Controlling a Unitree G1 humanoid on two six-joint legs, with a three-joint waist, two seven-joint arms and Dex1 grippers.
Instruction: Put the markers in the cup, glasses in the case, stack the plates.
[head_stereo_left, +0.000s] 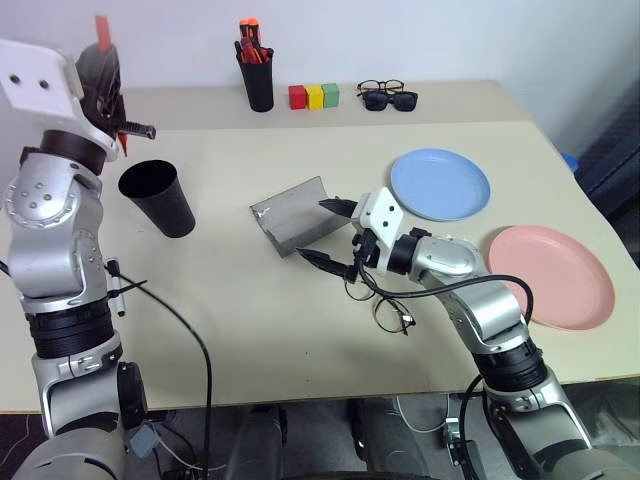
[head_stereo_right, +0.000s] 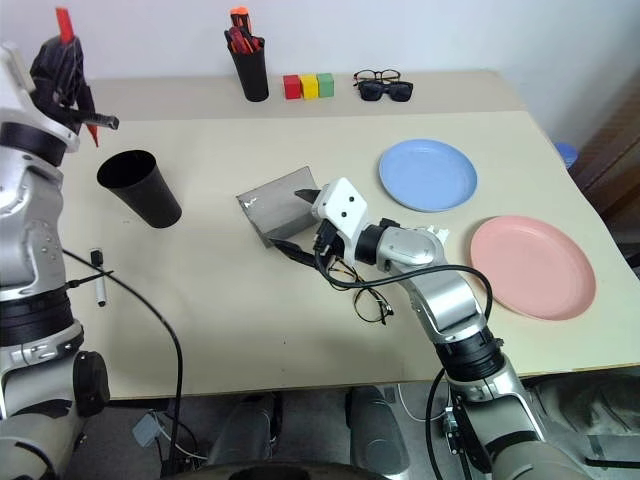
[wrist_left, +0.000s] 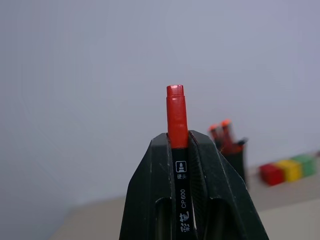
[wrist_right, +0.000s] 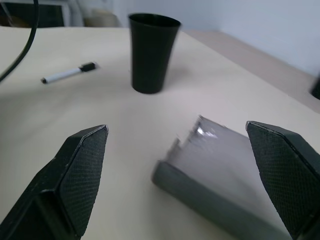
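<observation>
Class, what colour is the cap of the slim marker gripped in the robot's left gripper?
Red: the slim black-bodied marker has a red cap, clearest in the left wrist view.

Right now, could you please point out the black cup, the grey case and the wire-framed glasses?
Black cup (head_stereo_left: 160, 198), left eye view, on its side wall.
Grey case (head_stereo_left: 292, 215), left eye view, on its open inner face.
Wire-framed glasses (head_stereo_right: 369, 306), right eye view, on the nearer lens.

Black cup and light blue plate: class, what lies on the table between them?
The open grey case lies between the cup and the light blue plate, as the left eye view shows.
</observation>
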